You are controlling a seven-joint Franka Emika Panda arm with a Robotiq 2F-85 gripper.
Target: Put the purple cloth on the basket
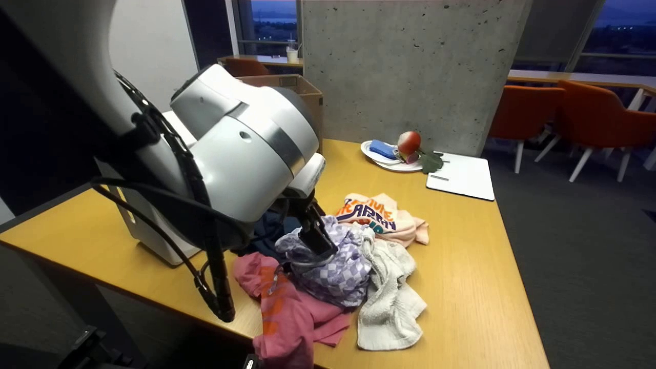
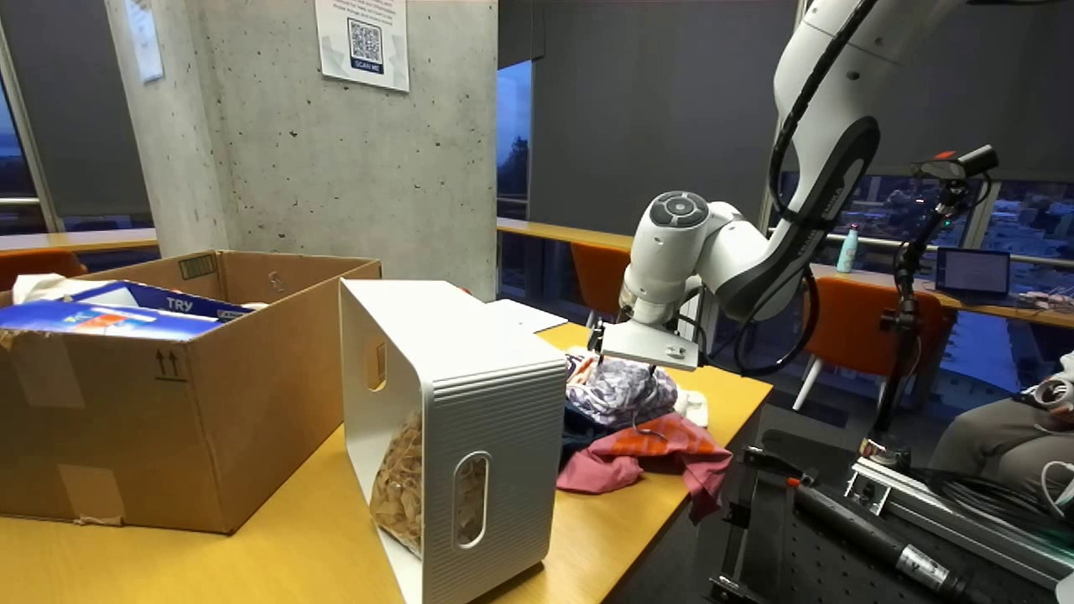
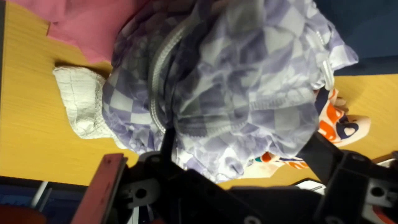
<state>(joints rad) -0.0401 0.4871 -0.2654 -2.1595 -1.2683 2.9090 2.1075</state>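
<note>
Purple-and-white checked cloth (image 1: 343, 279) lies crumpled near an edge of the yellow wooden table (image 1: 471, 277), against a pink cloth with orange print (image 1: 305, 318) that hangs over that edge. It looks thin and loose: likely light, soft, not fragile, but prone to sag and trail. The jaws stand spread, with the checked folds between them in the wrist view. A bite into the bunched folds beside the pale braided cord (image 3: 154, 77) (drawstring or trim, I can't tell) should hold well; too deep, and it might drag the off-white textured towel (image 1: 392, 307) along.
</note>
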